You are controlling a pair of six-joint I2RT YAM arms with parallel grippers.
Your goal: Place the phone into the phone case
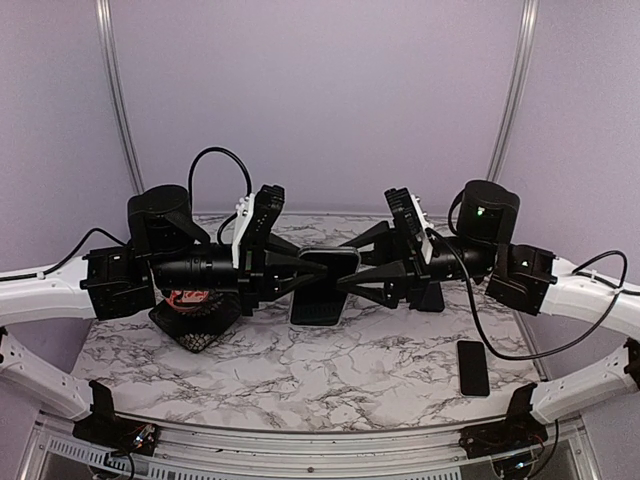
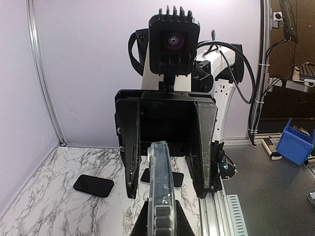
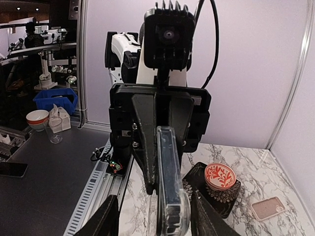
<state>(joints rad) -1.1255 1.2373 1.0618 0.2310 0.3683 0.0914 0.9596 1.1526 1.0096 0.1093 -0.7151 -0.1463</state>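
A clear phone case point(image 1: 332, 262) hangs edge-up in the air above the marble table point(image 1: 380, 370), between the two arms. A dark phone seems to sit inside it point(image 3: 170, 172). My left gripper point(image 1: 322, 268) is shut on one end of the case point(image 2: 162, 196), its black fingers pressed against both sides. My right gripper point(image 1: 347, 282) faces it from the other end. Its fingers point(image 3: 106, 216) straddle the case with a visible gap on one side, so it is open point(image 3: 153, 201).
A black phone point(image 1: 472, 367) lies flat at the table's near right point(image 2: 93, 185). Another dark device point(image 1: 318, 305) lies on the table below the grippers. A red-and-white bowl point(image 3: 220, 176) sits on a black patterned mat point(image 1: 195, 330), with a pinkish case point(image 3: 266, 207) beyond.
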